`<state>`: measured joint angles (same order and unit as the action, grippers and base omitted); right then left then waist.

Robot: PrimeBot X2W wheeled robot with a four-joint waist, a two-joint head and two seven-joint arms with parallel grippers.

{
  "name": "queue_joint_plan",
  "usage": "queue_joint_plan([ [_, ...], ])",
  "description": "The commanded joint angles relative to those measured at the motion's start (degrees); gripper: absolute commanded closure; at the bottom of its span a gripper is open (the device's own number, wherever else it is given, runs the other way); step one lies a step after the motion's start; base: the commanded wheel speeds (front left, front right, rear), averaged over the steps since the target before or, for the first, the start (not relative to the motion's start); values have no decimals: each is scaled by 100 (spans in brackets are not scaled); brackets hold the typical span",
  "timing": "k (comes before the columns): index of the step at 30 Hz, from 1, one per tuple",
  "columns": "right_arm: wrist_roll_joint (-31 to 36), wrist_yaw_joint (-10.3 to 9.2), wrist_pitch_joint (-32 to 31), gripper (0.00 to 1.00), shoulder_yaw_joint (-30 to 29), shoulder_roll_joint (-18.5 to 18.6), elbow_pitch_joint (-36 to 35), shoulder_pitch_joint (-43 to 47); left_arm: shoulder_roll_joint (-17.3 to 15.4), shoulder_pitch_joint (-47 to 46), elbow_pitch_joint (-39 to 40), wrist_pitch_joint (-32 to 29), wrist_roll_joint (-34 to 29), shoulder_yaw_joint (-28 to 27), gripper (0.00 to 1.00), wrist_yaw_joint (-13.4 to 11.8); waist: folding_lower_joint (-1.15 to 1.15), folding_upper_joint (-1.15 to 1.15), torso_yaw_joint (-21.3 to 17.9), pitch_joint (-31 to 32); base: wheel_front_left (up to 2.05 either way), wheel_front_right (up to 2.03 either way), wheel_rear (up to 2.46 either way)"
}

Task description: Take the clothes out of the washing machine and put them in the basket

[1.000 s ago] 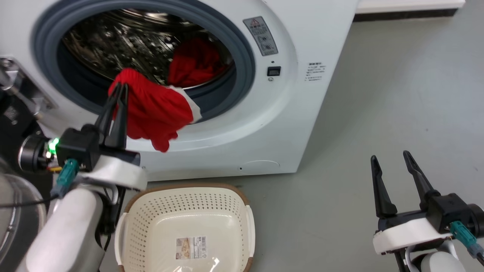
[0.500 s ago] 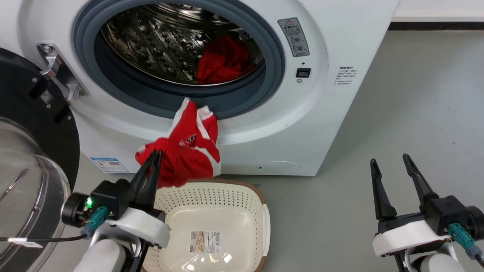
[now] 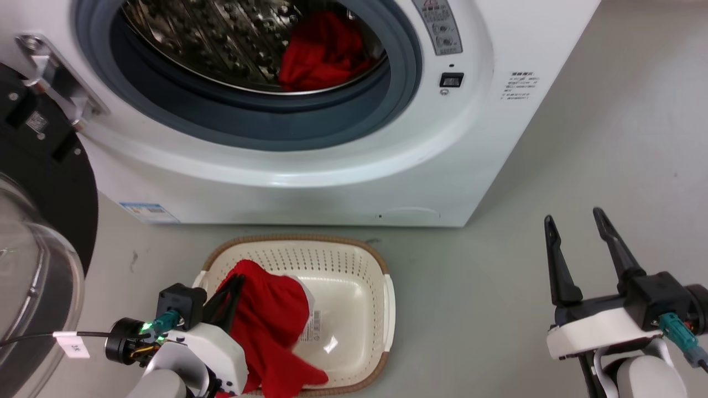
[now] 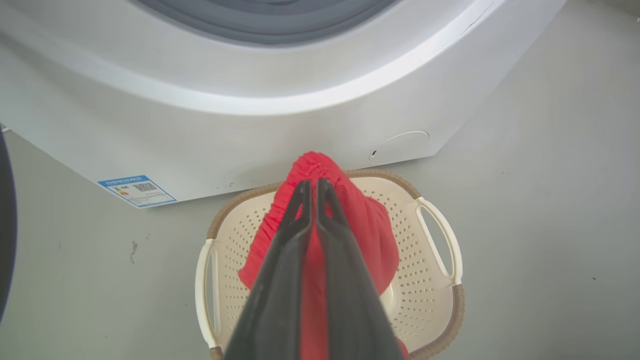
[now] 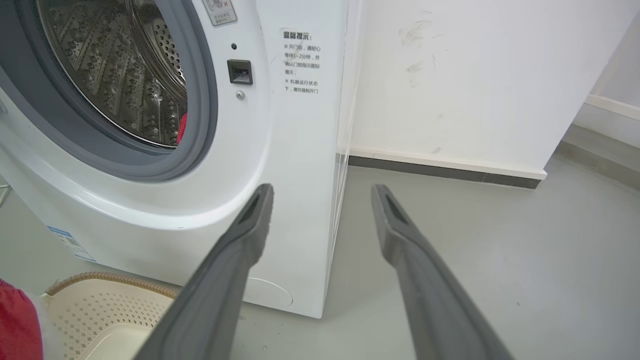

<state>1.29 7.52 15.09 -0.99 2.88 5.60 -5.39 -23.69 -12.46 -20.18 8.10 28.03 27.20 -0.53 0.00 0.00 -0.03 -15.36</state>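
Note:
The white washing machine (image 3: pixel 310 182) stands with its round porthole open; one of the red clothes (image 3: pixel 323 52) lies inside the steel drum. On the floor in front sits the cream basket (image 3: pixel 354 260). Another red garment (image 3: pixel 271 326) hangs into the basket's left half, pinched by my left gripper (image 3: pixel 235 282), which is shut on it; in the left wrist view the left gripper (image 4: pixel 312 187) holds the same red garment (image 4: pixel 370 225) over the basket (image 4: pixel 435 235). My right gripper (image 3: pixel 575 218) stands open over the bare floor at the right, holding nothing; the right gripper (image 5: pixel 322 192) shows open in its wrist view.
The machine's black-rimmed glass door (image 3: pixel 33 249) stands swung open at the far left, close to my left arm. Grey floor (image 3: pixel 553 166) stretches to the right of the machine. In the right wrist view a white wall (image 5: pixel 475 75) with a dark skirting rises behind the machine.
My left gripper has carried the red garment from the porthole's lip down into the basket. The head camera has shifted. My right gripper has stayed put and open.

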Motion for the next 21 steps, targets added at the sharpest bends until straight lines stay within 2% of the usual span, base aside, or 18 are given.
queue_joint_plan([
  [1, 41, -5, 13, 0, 1, -1, -40, -144, 55, -192, -231, 96, 21, -12, 100, 50, 0, 0, -51, -337, 0, 0, 0],
  [9, 118, -6, 12, 0, -87, -1, -173, -545, 282, -1114, -1783, 514, -77, -19, 100, 289, 0, 0, -218, -1388, 0, 0, 0],
  [15, 114, -5, 12, 0, -186, -3, -386, -797, 465, -1787, -2848, 603, -115, 94, 100, 545, 0, 0, -363, -2077, 0, 0, 0],
  [21, 160, -6, 13, 0, -324, -1, -595, -972, 652, -2431, -3709, 672, -104, 118, 100, 655, 0, 0, -437, -2613, 0, 0, 0],
])
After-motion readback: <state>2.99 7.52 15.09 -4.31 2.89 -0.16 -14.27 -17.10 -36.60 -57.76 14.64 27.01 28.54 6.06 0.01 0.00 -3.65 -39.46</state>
